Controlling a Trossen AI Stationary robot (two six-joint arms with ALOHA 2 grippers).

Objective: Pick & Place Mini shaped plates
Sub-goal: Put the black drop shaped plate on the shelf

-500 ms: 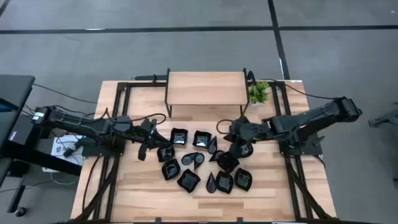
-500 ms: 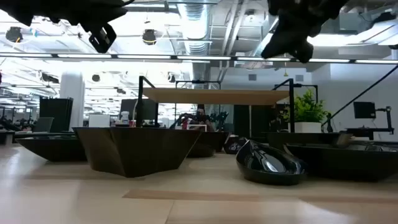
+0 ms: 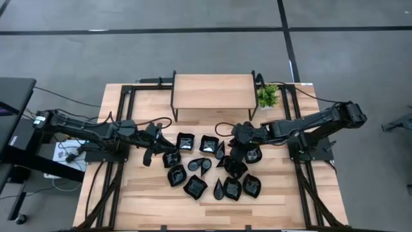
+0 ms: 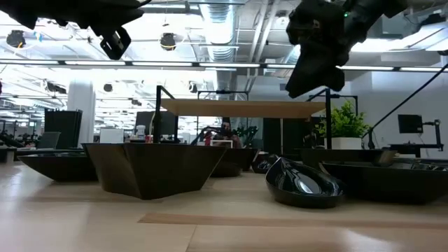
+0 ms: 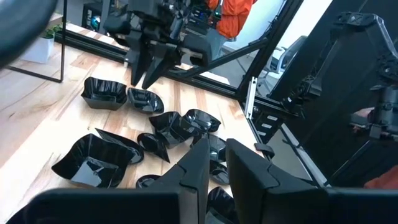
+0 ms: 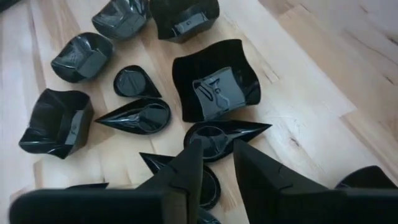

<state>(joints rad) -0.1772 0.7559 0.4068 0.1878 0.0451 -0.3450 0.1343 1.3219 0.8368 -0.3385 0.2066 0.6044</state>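
Several glossy black mini plates [image 3: 208, 144] of square, teardrop and scalloped shapes lie clustered on the wooden table [image 3: 148, 193]. My right gripper [image 3: 232, 145] hovers above the cluster's right part, fingers slightly open with nothing between them. In the right wrist view [image 6: 217, 168] it points down at a teardrop plate [image 6: 224, 132], with a wavy square plate [image 6: 214, 87] beyond. My left gripper [image 3: 147, 158] hangs above the table just left of the cluster, a narrow gap [image 5: 217, 165] between its fingers, holding nothing. In the low view both grippers [image 4: 311, 70] [image 4: 115, 42] are well above the plates [image 4: 154, 168].
A low wooden shelf on a black frame [image 3: 212, 90] stands at the table's far middle. A small green potted plant [image 3: 268, 95] sits to its right. Bare wood lies along the table's near edge and to the left of the cluster.
My right gripper has moved toward the table's left, farther over the plates, and has come lower. The plates lie as before.
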